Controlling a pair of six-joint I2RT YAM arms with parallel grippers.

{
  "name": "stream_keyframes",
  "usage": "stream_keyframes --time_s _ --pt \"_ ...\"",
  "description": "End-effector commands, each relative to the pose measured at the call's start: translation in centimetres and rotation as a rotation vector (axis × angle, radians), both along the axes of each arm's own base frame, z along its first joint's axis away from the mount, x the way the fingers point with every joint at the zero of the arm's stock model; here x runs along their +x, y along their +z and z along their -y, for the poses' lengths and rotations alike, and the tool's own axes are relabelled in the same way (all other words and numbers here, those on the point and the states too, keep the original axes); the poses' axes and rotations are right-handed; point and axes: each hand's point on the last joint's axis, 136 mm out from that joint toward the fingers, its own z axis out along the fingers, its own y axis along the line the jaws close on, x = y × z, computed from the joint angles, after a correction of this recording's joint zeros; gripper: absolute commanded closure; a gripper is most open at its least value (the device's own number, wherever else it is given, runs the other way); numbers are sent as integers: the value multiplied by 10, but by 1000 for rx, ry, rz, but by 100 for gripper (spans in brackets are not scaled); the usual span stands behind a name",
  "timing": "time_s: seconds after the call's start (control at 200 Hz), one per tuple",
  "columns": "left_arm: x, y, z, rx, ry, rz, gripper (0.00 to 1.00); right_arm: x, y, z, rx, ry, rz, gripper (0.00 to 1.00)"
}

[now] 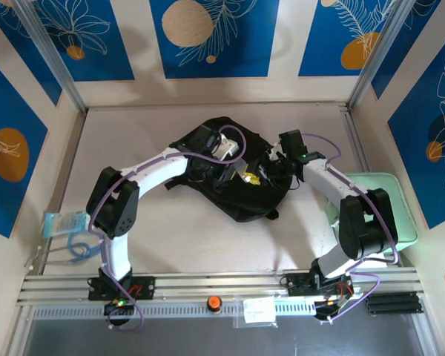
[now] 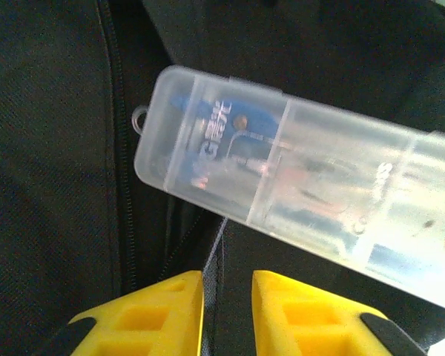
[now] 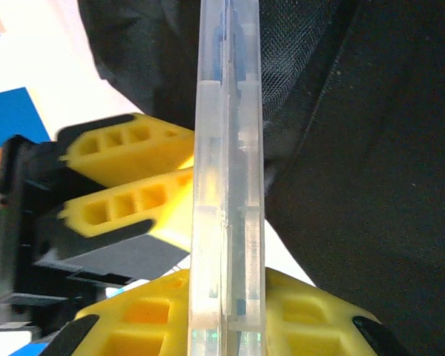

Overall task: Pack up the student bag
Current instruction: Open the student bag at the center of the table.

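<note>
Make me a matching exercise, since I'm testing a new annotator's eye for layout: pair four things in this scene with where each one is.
Things:
1. black fabric backpack
2. clear plastic box with blue inside
3. mint-green rectangular case
4. pale blue flat packet

Places:
A. at the left edge of the table
B. clamped in the right gripper
C. in the middle of the table
D. at the right edge of the table

Pairs: 1-C, 2-B, 3-D, 4-A
</note>
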Motion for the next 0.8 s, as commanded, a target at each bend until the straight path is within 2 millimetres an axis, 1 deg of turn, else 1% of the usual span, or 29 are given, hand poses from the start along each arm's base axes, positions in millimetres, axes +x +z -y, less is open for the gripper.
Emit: stream_keyframes --time_s 0.0,0.105,0.17,0.25,0.32,0.41,0.605,0.75,0.795 --pt "-3 16 5 -16 -26 47 73 -18 -27 9 -35 -20 -99 93" --pt "6 15 0 18 19 73 69 -20 -39 13 -52 -30 -123 93" --pt "15 11 -6 59 61 88 62 -21 -46 14 -63 -36 -135 93" --pt "25 3 -13 123 118 90 57 -23 -54 17 -83 -44 -156 94" --pt "32 -4 -18 166 155 78 56 -24 -59 20 -102 -56 -172 95" --pt "35 -11 -19 193 173 57 53 -25 -63 25 -133 -75 -179 95" --pt "37 -23 -12 247 138 27 53 -26 -66 29 -152 -91 -187 96" --pt "38 -41 -16 306 134 4 57 -26 -68 29 -153 -96 -195 96" --pt "37 -44 -15 305 125 -6 58 -26 -69 30 -154 -99 -197 96"
